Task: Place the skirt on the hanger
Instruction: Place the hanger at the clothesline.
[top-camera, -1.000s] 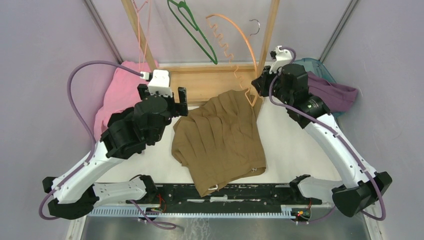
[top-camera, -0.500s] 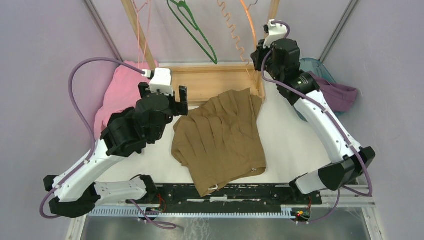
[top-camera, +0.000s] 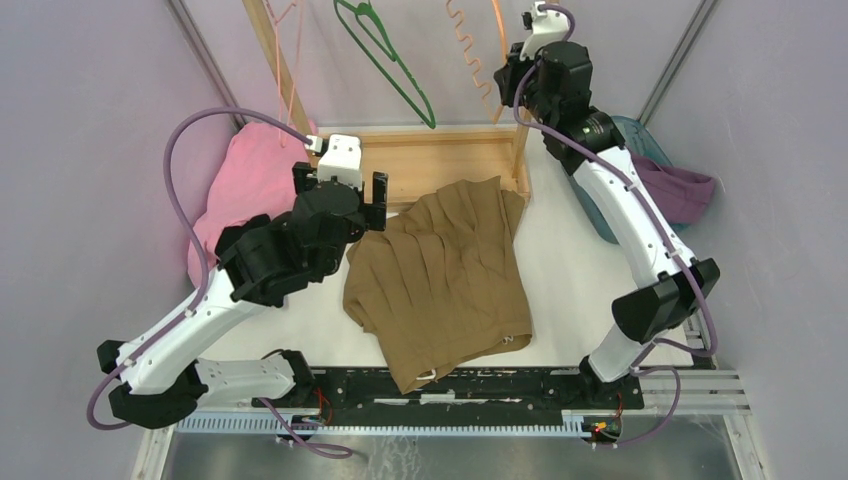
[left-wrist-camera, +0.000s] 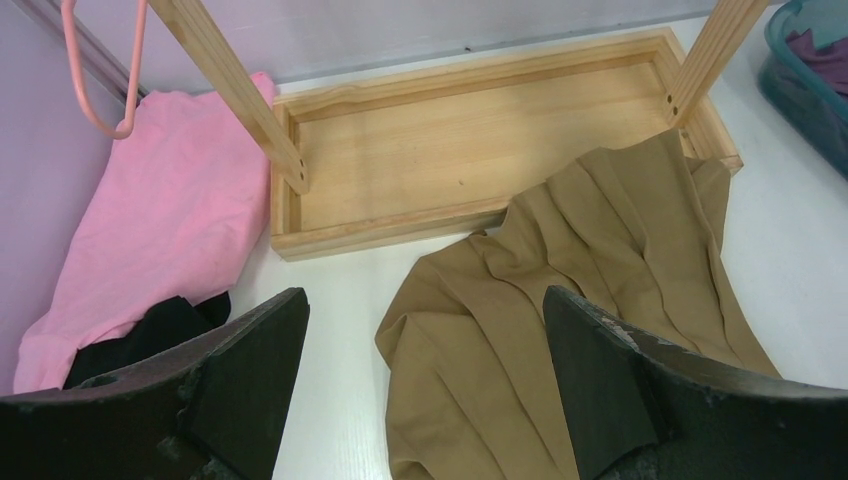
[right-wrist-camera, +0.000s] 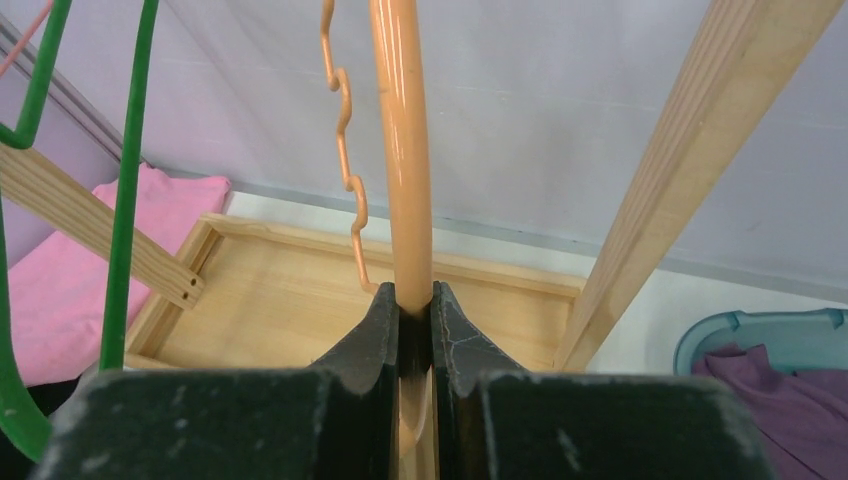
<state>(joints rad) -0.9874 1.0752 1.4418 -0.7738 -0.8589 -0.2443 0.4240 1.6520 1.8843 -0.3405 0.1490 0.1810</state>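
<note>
At the middle of the white table (top-camera: 580, 270), brown skirt (top-camera: 440, 280) lies flat and creased, on no hanger. Its far right corner touches the near rim of the wooden tray (top-camera: 440, 160), which sits at the table's far edge. Its near hem lies close to the near edge.

Left gripper (left-wrist-camera: 425, 305) hovers over the skirt's far left part, jaws spread wide, holding nothing. Left wrist view shows skirt, bare table and the tray's near rim between the two dark fingers (left-wrist-camera: 240, 370).

Right gripper (right-wrist-camera: 415, 300) is raised high at the far right, beside the right wooden post (top-camera: 535, 60). Its jaws are pressed together, pinching the orange hanger (right-wrist-camera: 400, 150). Right wrist view shows the hanger's thick bar clamped between the pads and running upward, with its thin notched wire just left of the bar. The hanger is well above the table and apart from the skirt.

Green hanger (top-camera: 385, 60) hangs left of the orange one. Pink hanger (top-camera: 290, 60) hangs by the left post (top-camera: 265, 50).

Pink cloth (top-camera: 245, 185) is heaped at the far left edge, against the tray's left side, with a black cloth (left-wrist-camera: 150, 335) at its near end. Teal basket (top-camera: 625, 130) with purple cloth (top-camera: 680, 190) sits at the far right corner.
</note>
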